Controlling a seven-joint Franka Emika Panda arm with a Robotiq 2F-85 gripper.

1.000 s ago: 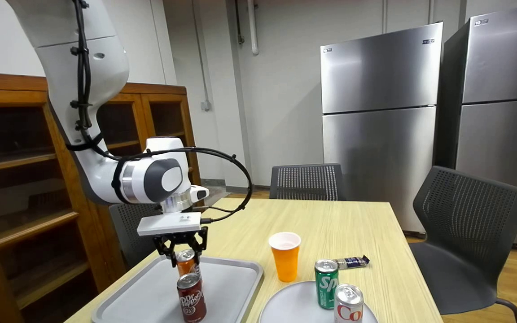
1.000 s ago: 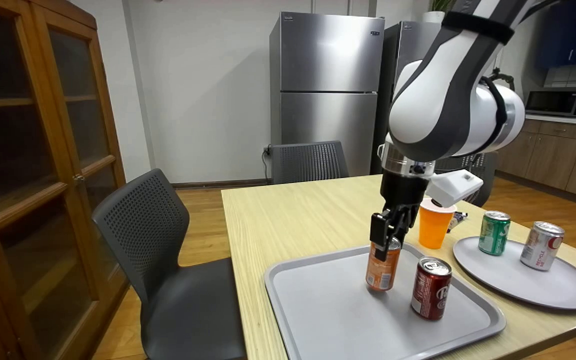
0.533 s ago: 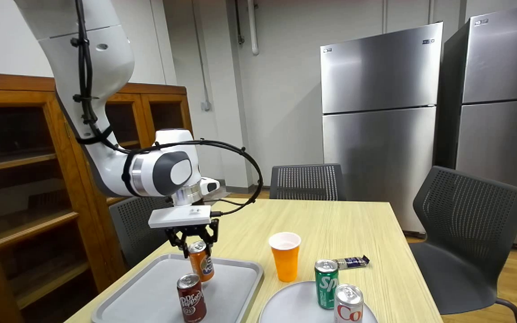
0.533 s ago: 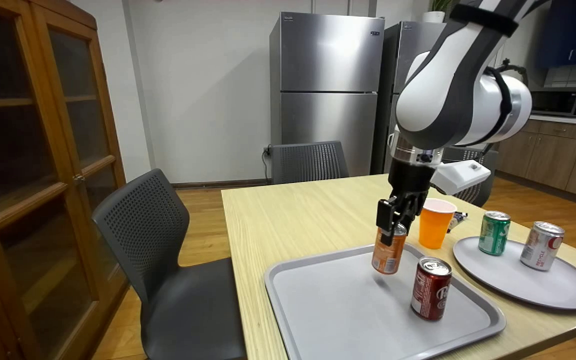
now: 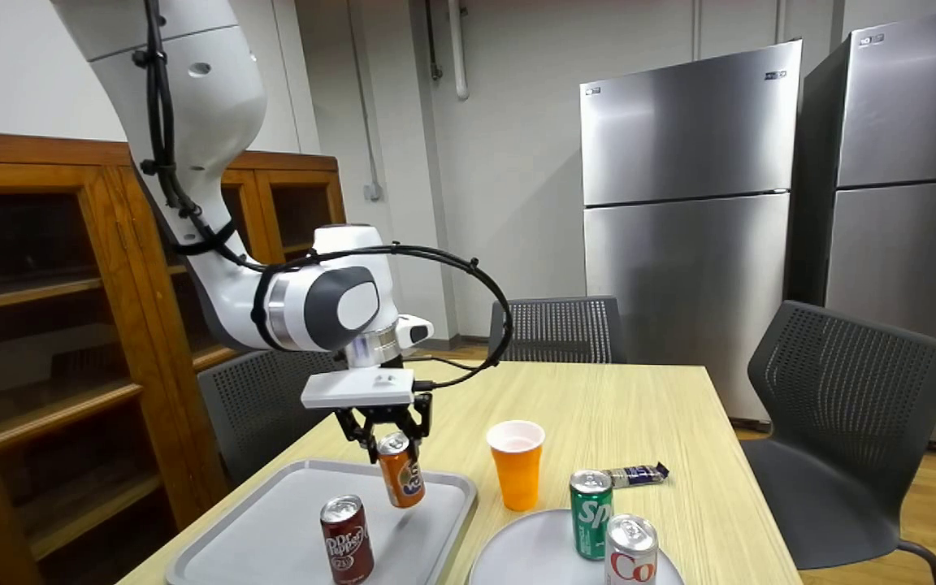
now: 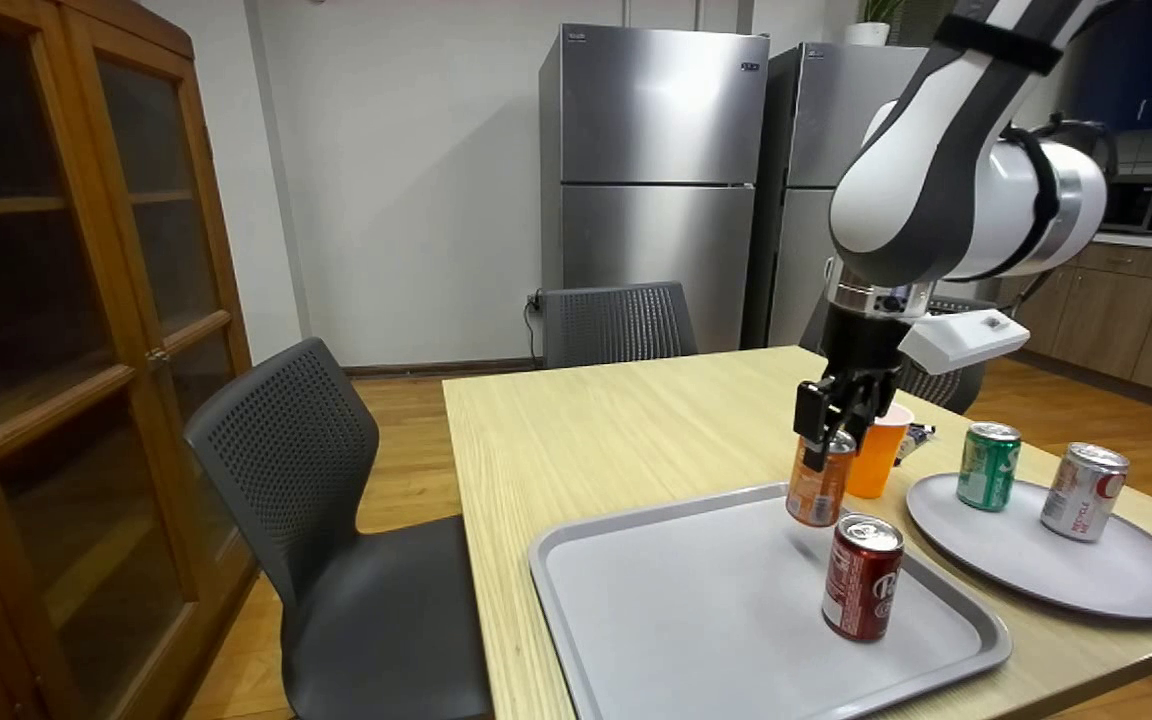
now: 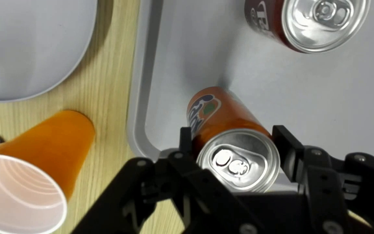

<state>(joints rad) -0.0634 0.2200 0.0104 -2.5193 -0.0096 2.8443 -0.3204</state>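
The gripper [image 7: 231, 136] has a Fanta can [image 5: 401, 478] hanging, slightly tilted, between its fingertips: glossy orange, silver-topped, with blue lettering outlined in white. The fingers are parted by just the can's width, clasping it near the top. Below them is a gray tray [image 6: 676, 600] bearing a Dr Pepper can [image 5: 346, 543].

Pale wall [image 6: 406, 200], brown floor [image 6: 416, 430], wooden table [image 6: 596, 430].
In an exterior view, a dark chair [image 6: 616, 325] and a steel refrigerator [image 6: 656, 240] stand beyond the table's far edge; off its left edge, a second chair [image 6: 296, 470], then a wooden cabinet [image 6: 76, 398].
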